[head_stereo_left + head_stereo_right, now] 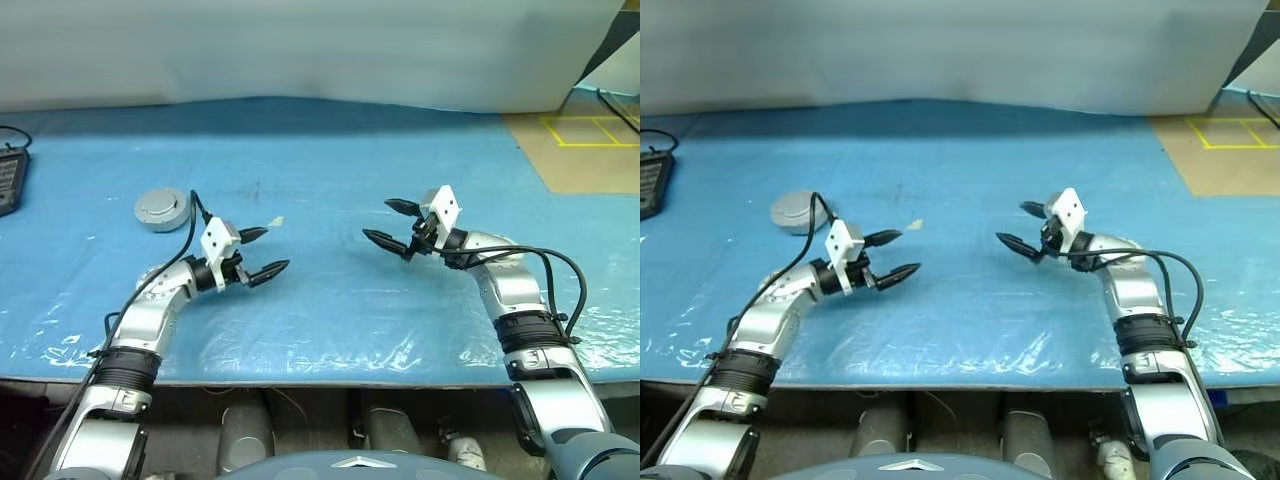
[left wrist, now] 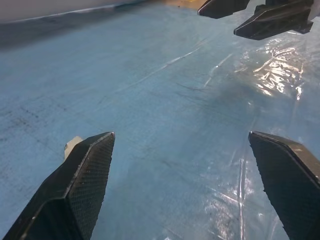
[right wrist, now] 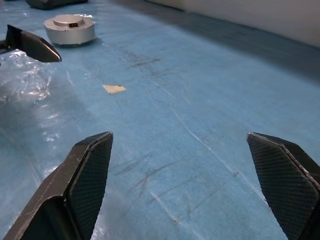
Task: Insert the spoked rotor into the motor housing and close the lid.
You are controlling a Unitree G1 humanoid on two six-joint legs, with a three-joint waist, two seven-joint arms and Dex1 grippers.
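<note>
Claws [image 1: 262, 252] [image 1: 389, 224] both gape wide, empty; housing [image 1: 162, 209] sits assembled on the desk [image 1: 330, 150], so you just back off.

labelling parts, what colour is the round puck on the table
Silver-grey, with a lighter raised round top; the puck shows best in the right wrist view.

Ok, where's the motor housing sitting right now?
The motor housing sits on the blue table cover on the robot's left, just beyond the open left gripper, with a small beige scrap nearby.
</note>
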